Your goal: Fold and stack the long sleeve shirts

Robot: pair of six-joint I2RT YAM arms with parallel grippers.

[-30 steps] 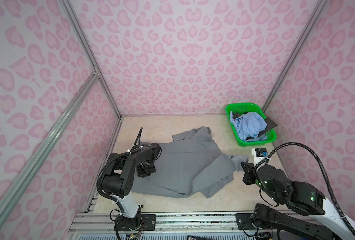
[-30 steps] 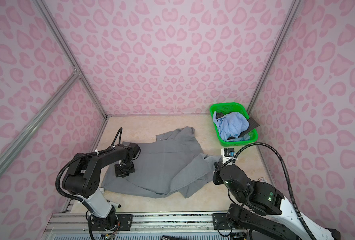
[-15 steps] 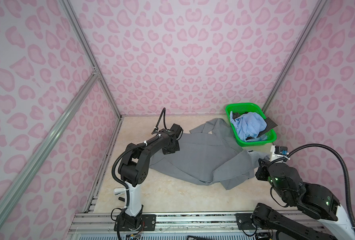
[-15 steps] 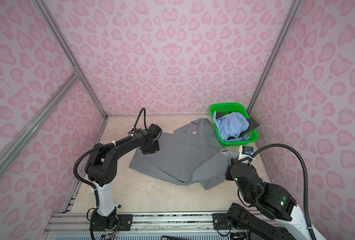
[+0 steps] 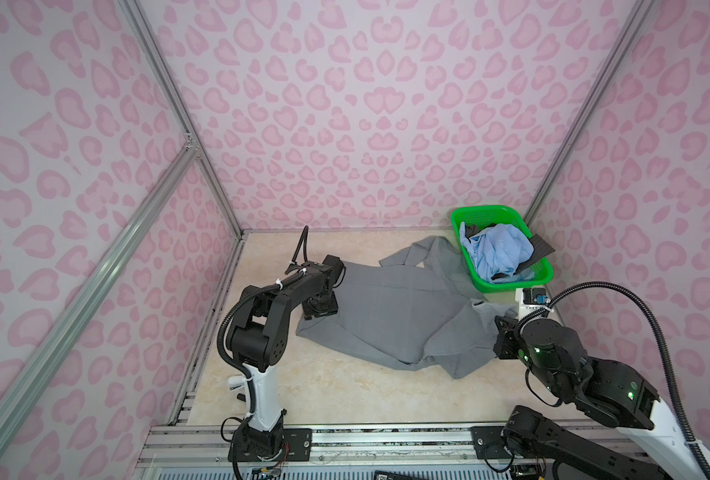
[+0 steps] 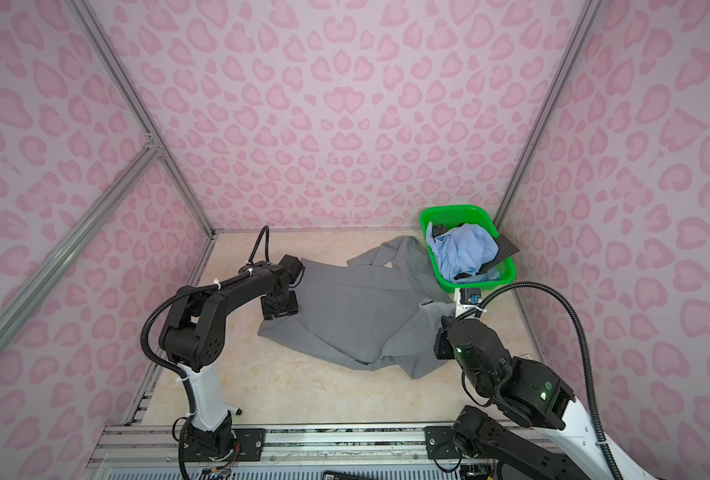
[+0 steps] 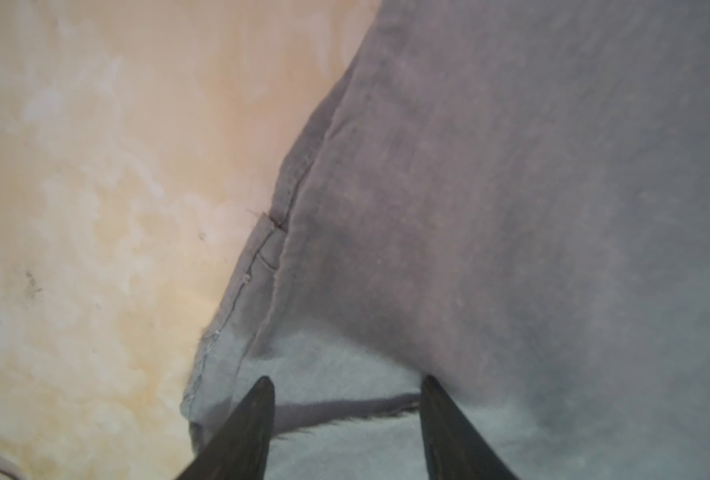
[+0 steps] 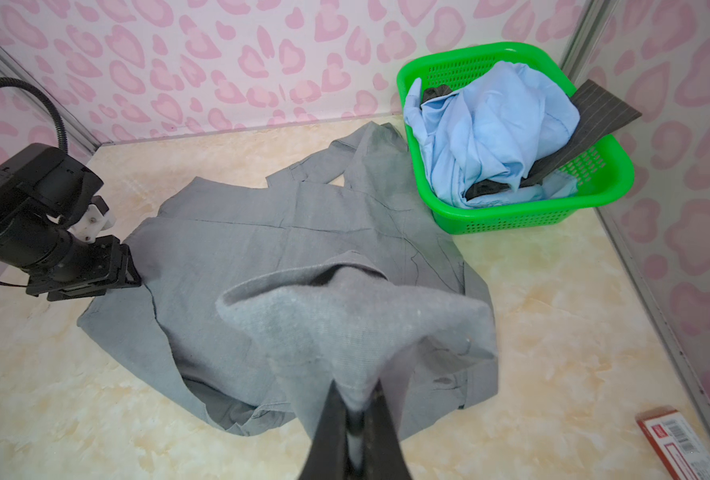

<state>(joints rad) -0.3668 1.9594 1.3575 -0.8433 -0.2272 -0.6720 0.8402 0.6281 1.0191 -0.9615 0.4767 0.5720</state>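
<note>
pinching grey shirt (image 8: 303, 232), right claw (image 8: 356, 390); box label (image 8: 677, 438) illegible.

Grey shirt (image 5: 390, 307) sprawls rumpled across the marbled desk (image 5: 345, 390) at mid-frame, one end running right up to the green basket (image 5: 511, 283) at centre right. Light blue shirt (image 5: 496, 249) heaped inside, dark charcoal cloth (image 5: 542, 249) poking over the rim. Left pincer (image 5: 320, 309) sits on the shirt's left edge, and right pincer (image 5: 502, 334) at its right edge, jaws hidden.

Grey woven long sleeve shirt (image 5: 386, 307) lying mid-frame on beige marbled table (image 5: 345, 395), green plastic mesh basket (image 5: 511, 284) sitting just beside it, upper right
</note>
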